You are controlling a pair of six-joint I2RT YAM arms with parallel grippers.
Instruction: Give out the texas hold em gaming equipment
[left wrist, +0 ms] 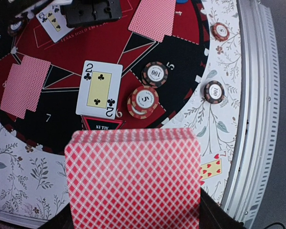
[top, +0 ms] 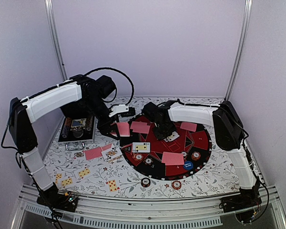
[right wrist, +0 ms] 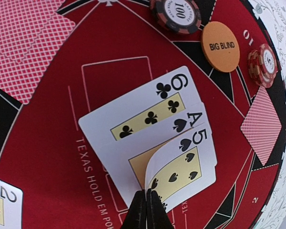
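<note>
Cards (top: pixel 84 172) with white faces lie face up on the floral tablecloth (top: pixel 219 179) near the left arm's base. Two round poker chips (top: pixel 145 182) sit just off the near rim of the big round black-and-red mat (top: pixel 157 171).

On the mat's near part are a blue round button disc (top: pixel 188 166), a pink-backed card (top: pixel 172 158) and a face-up two of clubs (left wrist: pixel 99 89). Just beside the two is a small stack of red-and-cream chips (left wrist: pixel 143 101), next to a dark 100 chip (left wrist: pixel 155 75).

The left gripper (top: pixel 117 125) hovers over the mat's left edge, gripping a red-backed deck of cards (left wrist: pixel 133 186). The deck hides its fingers and blocks much of the left wrist view.

At the mat's centre, three face-up cards lie fanned: six of clubs (right wrist: pixel 148 112), ace of spades (right wrist: pixel 188 120), five of spades (right wrist: pixel 183 169). The right gripper (right wrist: pixel 147 198) points down at them, fingertips pressed together on the near edge of the five of spades, whose left side curls upward. An orange round "BIG BLIND" disc (right wrist: pixel 220 46) lies beyond the fan.

The left arm bends high, elbow out to the left and forearm reaching right. The right arm folds in from the right, wrist tipped down. A silver metal case with black lining (top: pixel 77 129) lies open under the left forearm.
</note>
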